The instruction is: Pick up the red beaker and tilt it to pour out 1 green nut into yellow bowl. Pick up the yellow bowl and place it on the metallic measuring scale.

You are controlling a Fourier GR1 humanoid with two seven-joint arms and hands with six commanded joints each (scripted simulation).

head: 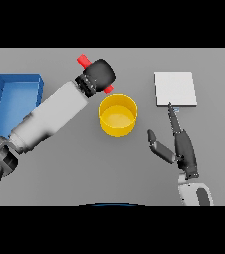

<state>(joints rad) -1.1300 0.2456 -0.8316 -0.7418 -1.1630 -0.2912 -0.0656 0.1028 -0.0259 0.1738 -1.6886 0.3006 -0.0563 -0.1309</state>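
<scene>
Beneath the curled dark fingers of the left hand (100, 74) sat the red beaker (84, 61), clasped so that only its two ends showed: a blunt red cylinder end poking out past the knuckles on the far side, and a small red tip (109, 89) peeking from the near side of the fist. That tip hung just above the far rim of the yellow bowl (118, 115). The beaker lay tilted, its near tip pointing down toward the bowl. Whether any nut lay inside the bowl I could not tell; its floor looked a smooth, even yellow.

The bowl itself was a round, straight-walled tub with a glossy plastic look, standing upright on the matte grey table (74, 168), between the two hands.

Right of the bowl, the right hand (181, 146) rested low over the table with its fingers loose and straight, the thumb splayed toward the bowl, grasping nothing. Just beyond its longest fingertip lay the metallic measuring scale (175, 89), a flat pale square plate with a dull sheen; the fingertip seemed to reach its near edge, though I could not say if they touched.

Well off behind the left forearm stood a blue rectangular tray (5, 92) with raised walls.
</scene>
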